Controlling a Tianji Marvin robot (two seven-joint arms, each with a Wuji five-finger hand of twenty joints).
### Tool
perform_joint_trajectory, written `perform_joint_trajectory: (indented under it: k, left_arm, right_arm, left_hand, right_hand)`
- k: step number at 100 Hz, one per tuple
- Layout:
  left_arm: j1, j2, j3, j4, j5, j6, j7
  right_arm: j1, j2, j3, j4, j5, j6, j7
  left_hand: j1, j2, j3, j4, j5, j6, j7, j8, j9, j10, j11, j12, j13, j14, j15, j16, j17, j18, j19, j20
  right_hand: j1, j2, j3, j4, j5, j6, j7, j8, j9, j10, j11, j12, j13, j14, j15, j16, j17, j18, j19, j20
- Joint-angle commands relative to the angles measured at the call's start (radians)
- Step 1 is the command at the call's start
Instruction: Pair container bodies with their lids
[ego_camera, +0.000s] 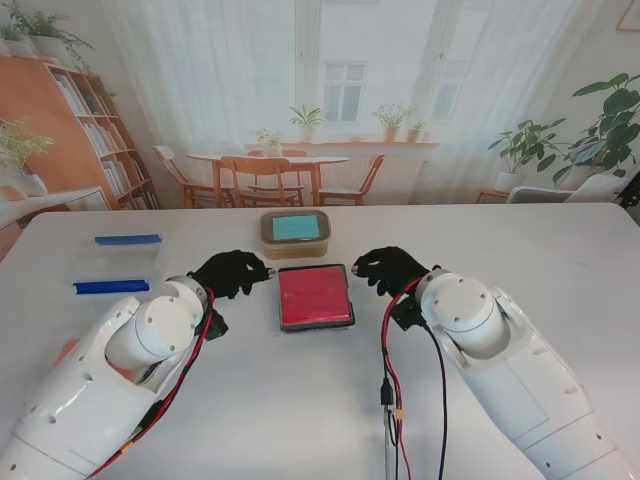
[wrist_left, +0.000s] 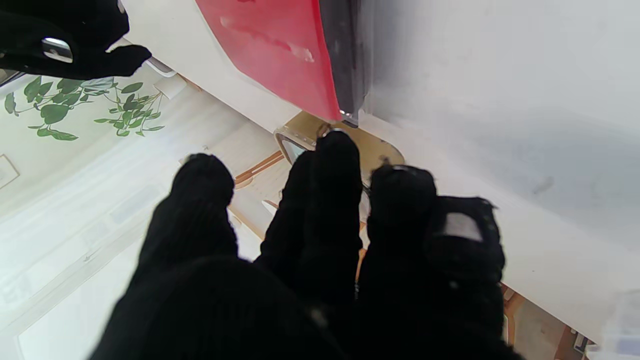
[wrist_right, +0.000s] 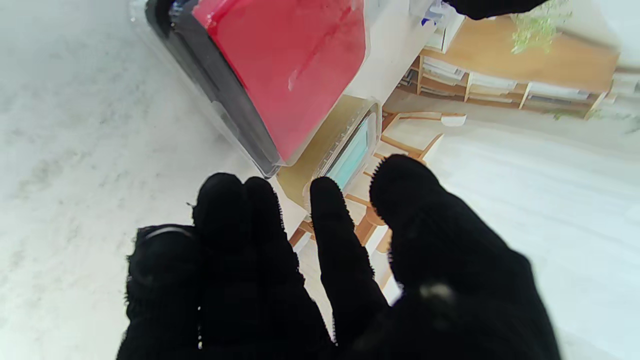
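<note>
**Two gloved hands flank a red-lidded container**

Nearest to me, red and black cables (ego_camera: 388, 385) trail along the right arm onto the white table (ego_camera: 300, 420); nothing lies between either hand and the containers. The left hand (ego_camera: 231, 272) sits just left of the red-lidded container (ego_camera: 315, 297), fingers loosely spread and grasping nothing; the right hand (ego_camera: 388, 268) sits just right of it, likewise released, its fingers apart in the right wrist view (wrist_right: 345, 270); neither hand touches the container, though both are close to its far corners. The container is square, with a clear body, a dark rim and a flat red lid seated on it; it rests flat on the table between the two hands. Just beyond it, close but whether touching I cannot tell, stands a tan container (ego_camera: 295, 233) with a teal panel in its lid. Well off to the left lies one clear piece with two blue edges: one blue edge (ego_camera: 111, 287) beside the left arm; another blue edge (ego_camera: 128, 240) farther from me; whether it is a lid or a body I cannot tell.
</note>
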Motion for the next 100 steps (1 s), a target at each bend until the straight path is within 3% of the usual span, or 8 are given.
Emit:
perform_joint_trajectory:
  k: [1, 11, 20, 28, 40, 45, 73, 100]
  left_arm:
    - [0.022, 0.002, -0.001, -0.016, 0.003, -0.014, -0.02]
    - [0.048, 0.008, -0.012, -0.031, 0.046, -0.059, -0.018]
    - [0.066, 0.014, -0.015, -0.042, 0.078, -0.081, -0.028]
    - [0.079, 0.02, -0.014, -0.045, 0.121, -0.102, -0.034]
    - [0.097, 0.027, -0.012, -0.053, 0.168, -0.109, -0.043]
    - [0.103, 0.028, -0.012, -0.054, 0.185, -0.11, -0.044]
    - [0.099, 0.029, 0.015, -0.007, 0.263, -0.138, -0.01]
    - [0.065, 0.021, 0.052, 0.063, 0.275, -0.15, 0.041]
  right_arm:
    - [-0.012, 0.019, 0.014, 0.004, -0.01, -0.025, 0.028]
    - [-0.027, 0.031, 0.023, 0.012, -0.052, -0.092, 0.047]
    - [-0.03, 0.046, 0.022, 0.021, -0.096, -0.135, 0.08]
    - [-0.025, 0.059, 0.013, 0.042, -0.156, -0.191, 0.102]
    - [-0.006, 0.072, -0.01, 0.084, -0.233, -0.267, 0.12]
    - [0.002, 0.074, -0.02, 0.099, -0.246, -0.283, 0.123]
    - [0.051, 0.069, -0.076, 0.166, -0.299, -0.325, 0.087]
    - [0.111, 0.056, -0.142, 0.228, -0.355, -0.351, 0.025]
  left_hand:
    - [0.052, -0.051, 0.043, 0.039, -0.059, -0.055, 0.028, 0.055, -0.073, 0.021, -0.034, 0.017, -0.09, 0.085, -0.081, 0.031, -0.065, -0.08, -0.023, 0.098]
    - [0.072, -0.082, 0.062, 0.045, -0.123, -0.082, 0.033, 0.06, -0.21, 0.041, -0.132, -0.018, -0.25, 0.072, -0.231, 0.003, -0.23, -0.053, -0.167, 0.163]
    - [0.077, -0.111, 0.047, 0.042, -0.186, -0.085, 0.019, 0.021, -0.329, 0.042, -0.196, -0.049, -0.366, 0.049, -0.323, -0.023, -0.354, -0.048, -0.258, 0.196]
    - [0.076, -0.151, 0.05, 0.046, -0.247, -0.091, 0.014, 0.008, -0.408, 0.036, -0.237, -0.072, -0.418, 0.021, -0.357, -0.028, -0.401, -0.056, -0.292, 0.206]
    - [0.079, -0.188, 0.072, 0.056, -0.352, -0.009, 0.001, -0.009, -0.492, 0.043, -0.259, -0.091, -0.464, -0.006, -0.371, -0.01, -0.431, -0.076, -0.312, 0.217]
    - [0.084, -0.194, 0.084, 0.059, -0.385, 0.001, 0.01, -0.008, -0.518, 0.04, -0.257, -0.093, -0.477, -0.011, -0.372, -0.001, -0.443, -0.084, -0.32, 0.218]
    - [0.109, -0.218, 0.117, 0.06, -0.358, -0.007, 0.043, -0.007, -0.578, 0.043, -0.263, -0.099, -0.526, -0.024, -0.383, 0.012, -0.508, -0.104, -0.359, 0.208]
    - [0.165, -0.202, 0.176, 0.06, -0.399, -0.057, 0.037, -0.021, -0.663, 0.041, -0.303, -0.127, -0.59, -0.044, -0.41, 0.015, -0.58, -0.123, -0.396, 0.194]
  right_hand:
    - [0.054, -0.042, -0.019, 0.027, 0.001, -0.067, -0.013, 0.028, -0.068, -0.034, -0.032, -0.031, -0.07, -0.001, -0.051, 0.002, -0.099, -0.025, -0.049, 0.035]
    - [0.066, -0.088, 0.03, 0.035, -0.084, -0.157, -0.046, 0.033, -0.166, -0.072, -0.061, -0.064, -0.155, -0.025, -0.1, -0.014, -0.213, -0.019, -0.112, 0.049]
    - [0.049, -0.127, 0.092, 0.013, -0.179, -0.214, -0.075, 0.027, -0.259, -0.118, -0.112, -0.113, -0.216, -0.041, -0.187, -0.056, -0.272, -0.007, -0.172, 0.037]
    - [0.031, -0.174, 0.141, 0.0, -0.237, -0.237, -0.075, 0.03, -0.298, -0.134, -0.104, -0.127, -0.231, -0.052, -0.201, -0.058, -0.282, -0.007, -0.188, 0.039]
    - [0.008, -0.214, 0.186, -0.012, -0.273, -0.244, -0.07, 0.03, -0.314, -0.144, -0.093, -0.133, -0.237, -0.065, -0.213, -0.06, -0.288, -0.009, -0.202, 0.039]
    - [0.001, -0.225, 0.195, -0.016, -0.274, -0.244, -0.064, 0.031, -0.316, -0.147, -0.09, -0.134, -0.237, -0.065, -0.213, -0.059, -0.289, -0.009, -0.204, 0.039]
    - [-0.067, -0.229, 0.145, -0.02, -0.283, -0.193, -0.017, 0.054, -0.34, -0.147, -0.069, -0.125, -0.255, -0.066, -0.194, -0.047, -0.314, -0.013, -0.207, 0.059]
    - [-0.076, -0.235, 0.132, -0.016, -0.339, -0.158, 0.029, 0.105, -0.4, -0.152, -0.024, -0.101, -0.274, -0.074, -0.157, -0.039, -0.32, -0.025, -0.192, 0.065]
